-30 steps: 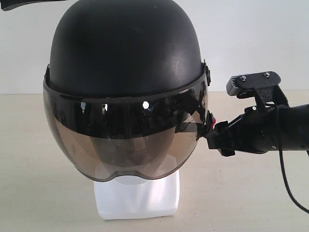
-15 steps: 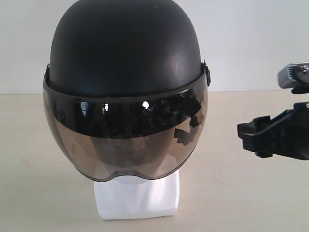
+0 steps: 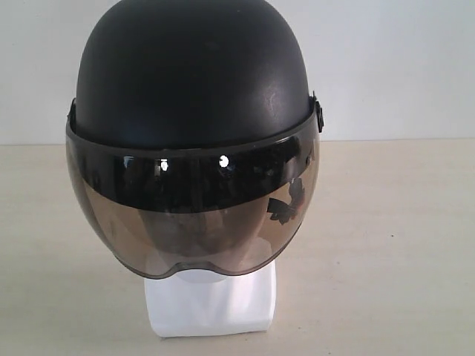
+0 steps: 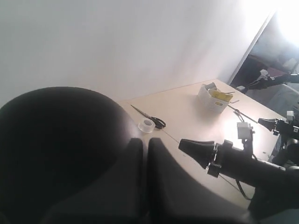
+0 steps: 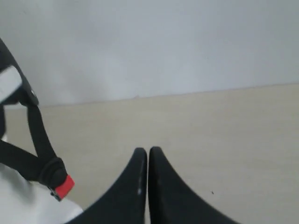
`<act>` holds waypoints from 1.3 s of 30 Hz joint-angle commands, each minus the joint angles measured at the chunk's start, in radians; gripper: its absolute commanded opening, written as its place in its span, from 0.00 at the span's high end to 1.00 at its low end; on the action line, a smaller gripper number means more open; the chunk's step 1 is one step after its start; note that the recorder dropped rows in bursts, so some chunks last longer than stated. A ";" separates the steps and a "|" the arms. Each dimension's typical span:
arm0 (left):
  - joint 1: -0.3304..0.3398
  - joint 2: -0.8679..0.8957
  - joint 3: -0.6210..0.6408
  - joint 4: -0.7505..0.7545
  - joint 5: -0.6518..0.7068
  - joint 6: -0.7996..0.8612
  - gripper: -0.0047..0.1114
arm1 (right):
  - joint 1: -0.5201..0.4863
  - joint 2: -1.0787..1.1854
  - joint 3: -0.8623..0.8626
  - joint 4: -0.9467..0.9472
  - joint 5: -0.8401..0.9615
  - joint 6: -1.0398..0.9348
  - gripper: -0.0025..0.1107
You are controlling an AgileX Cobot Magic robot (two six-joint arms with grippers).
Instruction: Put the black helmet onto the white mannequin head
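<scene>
The black helmet (image 3: 193, 81) sits squarely on the white mannequin head (image 3: 211, 304), and its smoky visor (image 3: 193, 215) covers the face. Only the white base shows below the visor. Neither gripper appears in the exterior view. My left gripper (image 4: 145, 141) is shut and empty, just beside the helmet's dark dome (image 4: 60, 140). My right gripper (image 5: 147, 150) is also shut on nothing, a little clear of the chin strap (image 5: 39, 135) with its red buckle (image 5: 64, 186), which hangs against the white head (image 5: 28, 205). The right gripper (image 4: 183, 144) also shows in the left wrist view.
Behind the helmet lie scissors (image 4: 154, 120) and a clear tape roll (image 4: 146, 125). A white box (image 4: 212, 97) with yellow contents stands farther back on the beige table (image 3: 386, 222). A white wall closes off the back.
My right gripper, close to the strap at the helmet's side a second ago, has drawn back to the right and left the exterior view. The helmet has not shifted.
</scene>
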 commanded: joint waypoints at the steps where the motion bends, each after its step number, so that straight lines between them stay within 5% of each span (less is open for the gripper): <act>1: 0.003 -0.146 0.108 0.000 -0.017 -0.014 0.92 | -0.003 -0.114 0.002 0.005 0.009 -0.001 0.97; 8: -0.038 -0.358 0.295 -0.021 -0.008 0.006 0.92 | -0.003 -0.195 0.002 0.005 -0.002 -0.001 0.97; 21: -0.193 -0.435 0.561 -0.012 -0.026 0.067 0.92 | -0.003 -0.199 0.002 0.005 -0.006 -0.001 0.97; 39: -0.194 -0.435 0.556 0.125 -0.042 0.105 0.92 | -0.003 -0.199 0.002 0.005 -0.008 -0.001 0.97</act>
